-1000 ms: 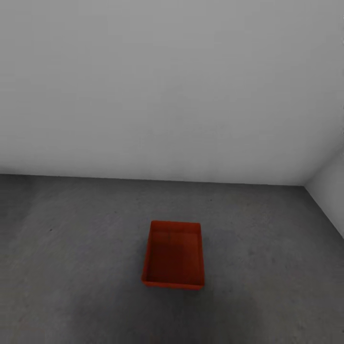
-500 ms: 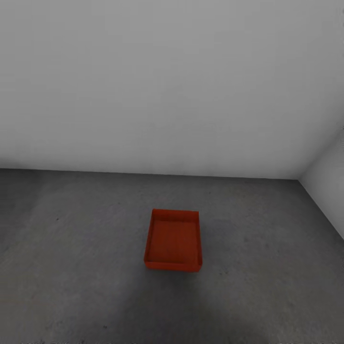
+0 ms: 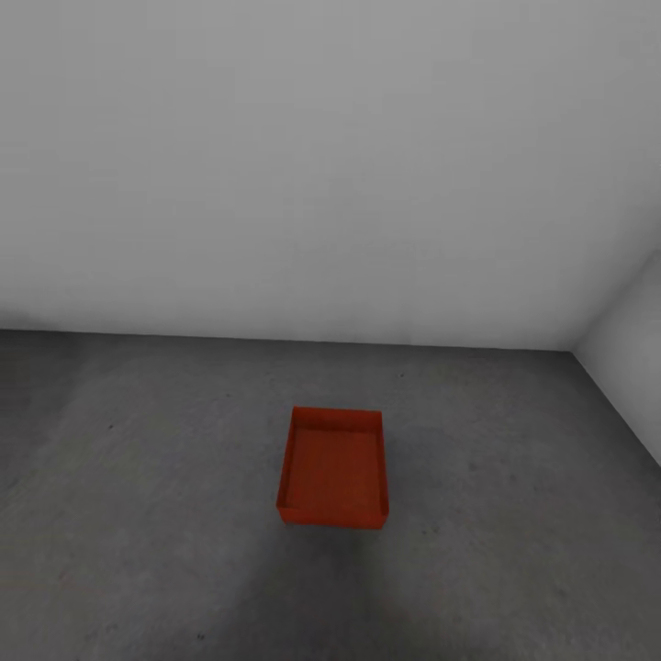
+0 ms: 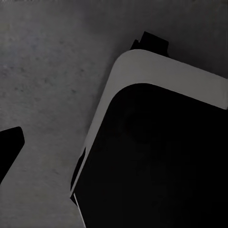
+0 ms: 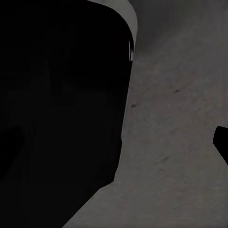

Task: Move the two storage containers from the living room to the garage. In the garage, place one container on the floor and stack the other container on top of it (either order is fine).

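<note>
One orange-red storage container stands open-topped and empty on the garage's dark grey concrete floor, a little ahead of me and short of the back wall. Nothing is stacked in or on it. In the left wrist view a black fingertip pokes in at the picture's edge over the floor. The right wrist view has a similar black fingertip at its edge. Neither view lets me read how the jaws stand.
A plain white wall runs across behind the container and meets a second white wall in the corner at the right. Both wrist views look down past my own black base with its pale rim.
The whole head picture has shifted: the container now looks slightly smaller and higher, so the camera has drawn back. The container itself has stayed where it was on the floor.
</note>
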You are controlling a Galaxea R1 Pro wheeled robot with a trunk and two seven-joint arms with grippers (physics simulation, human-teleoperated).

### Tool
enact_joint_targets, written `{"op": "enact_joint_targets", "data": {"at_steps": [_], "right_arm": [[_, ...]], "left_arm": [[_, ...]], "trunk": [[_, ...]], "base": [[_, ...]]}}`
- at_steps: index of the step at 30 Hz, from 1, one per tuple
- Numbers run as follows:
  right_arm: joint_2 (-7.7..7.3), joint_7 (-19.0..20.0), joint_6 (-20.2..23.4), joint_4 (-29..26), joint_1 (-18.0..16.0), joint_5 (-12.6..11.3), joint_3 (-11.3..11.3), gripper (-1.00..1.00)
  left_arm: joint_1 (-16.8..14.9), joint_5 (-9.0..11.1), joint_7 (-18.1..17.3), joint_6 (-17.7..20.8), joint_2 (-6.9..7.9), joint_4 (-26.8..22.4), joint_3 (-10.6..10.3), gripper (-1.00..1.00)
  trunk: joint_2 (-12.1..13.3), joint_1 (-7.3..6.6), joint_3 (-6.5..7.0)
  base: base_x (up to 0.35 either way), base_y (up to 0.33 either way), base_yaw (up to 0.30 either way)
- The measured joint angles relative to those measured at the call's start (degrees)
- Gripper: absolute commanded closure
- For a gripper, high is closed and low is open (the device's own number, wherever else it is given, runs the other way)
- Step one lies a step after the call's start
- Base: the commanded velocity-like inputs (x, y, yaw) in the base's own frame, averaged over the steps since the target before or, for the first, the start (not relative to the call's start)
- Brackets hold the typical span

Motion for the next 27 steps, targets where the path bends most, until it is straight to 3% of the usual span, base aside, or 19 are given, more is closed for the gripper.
{"op": "enact_joint_targets", "data": {"at_steps": [6, 27], "right_arm": [[0.06, -0.07, -2.09, -0.06, 1.54, 0.45, 0.01, -1.0], [0.77, -0.06, -1.66, -0.06, 2.34, 0.47, 0.02, -1.0]], "left_arm": [[-0.02, -0.08, 0.0, 0.0, 0.0, 0.0, 0.0, -1.0], [0.03, -0.08, 0.0, -0.01, 0.0, 0.0, 0.0, -1.0]], "trunk": [[0.0, 0.0, 0.56], [0.0, 0.0, 2.5]], "base": [[0.0, 0.0, 0.0], [0.0, 0.0, 0.0]]}}
